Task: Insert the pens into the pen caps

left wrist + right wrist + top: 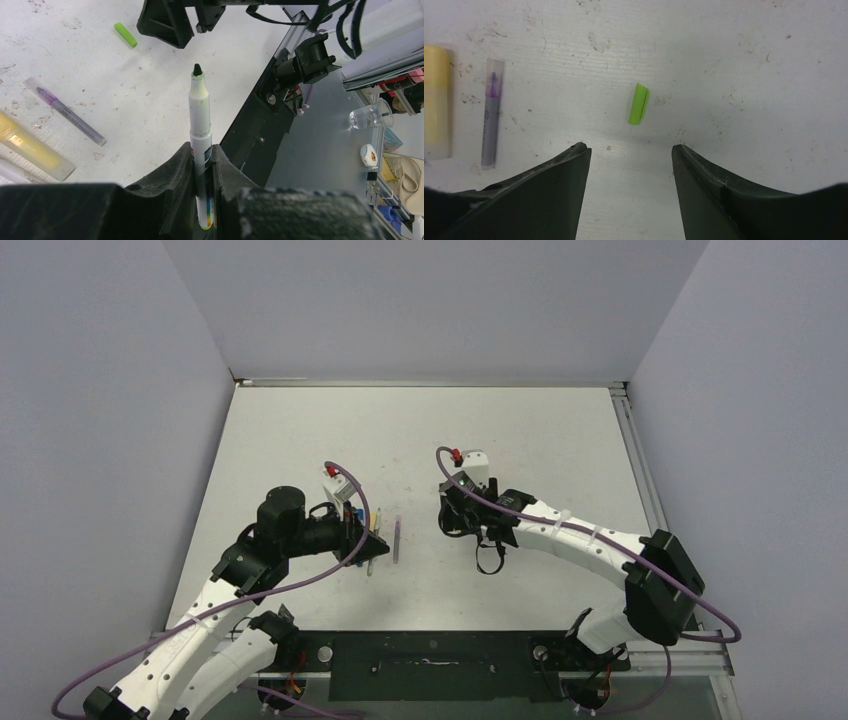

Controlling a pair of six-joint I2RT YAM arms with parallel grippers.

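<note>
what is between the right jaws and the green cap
Nothing: only bare, scuffed table between the open right jaws and the green cap, which lies flat just ahead of their gap. The right wrist view shows it.

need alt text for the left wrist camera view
The left gripper is shut on an uncapped pen with a dark green tip. A green cap lies on the white table beyond it; a purple pen and a yellow marker lie at the left.
</note>
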